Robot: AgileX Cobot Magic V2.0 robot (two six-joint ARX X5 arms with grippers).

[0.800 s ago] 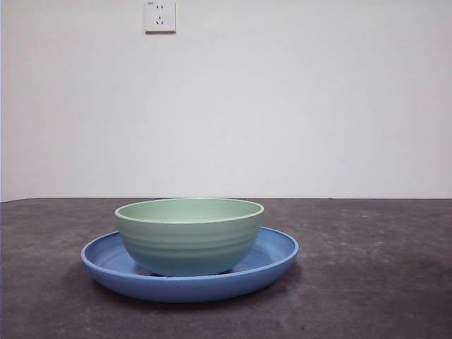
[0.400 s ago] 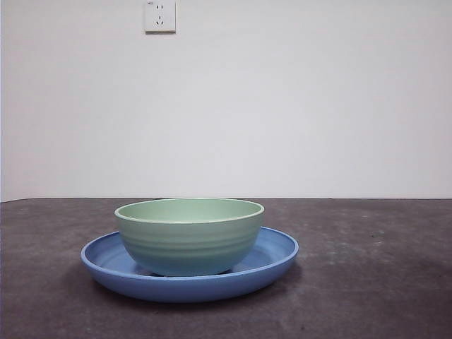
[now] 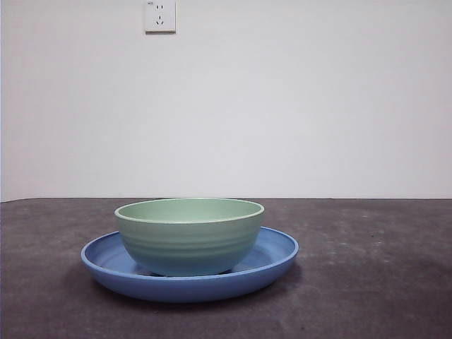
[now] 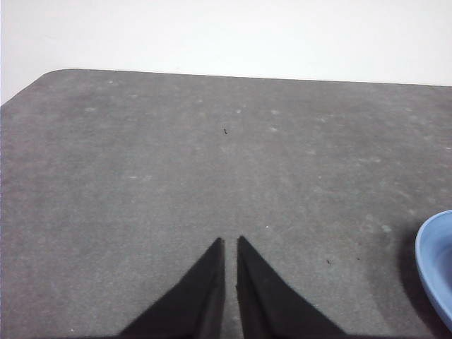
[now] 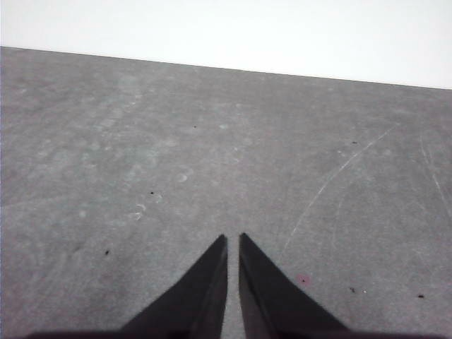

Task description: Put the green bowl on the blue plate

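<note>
The green bowl (image 3: 189, 236) stands upright inside the blue plate (image 3: 272, 265), left of the table's middle in the front view. No arm shows in the front view. My left gripper (image 4: 229, 244) is shut and empty above bare table, with an edge of the blue plate (image 4: 436, 265) off to one side of it. My right gripper (image 5: 233, 240) is shut and empty above bare table; neither bowl nor plate shows in the right wrist view.
The dark grey table (image 3: 367, 268) runs back to a white wall with a power socket (image 3: 159, 15) high up. The table's rounded corner (image 4: 42, 78) shows in the left wrist view.
</note>
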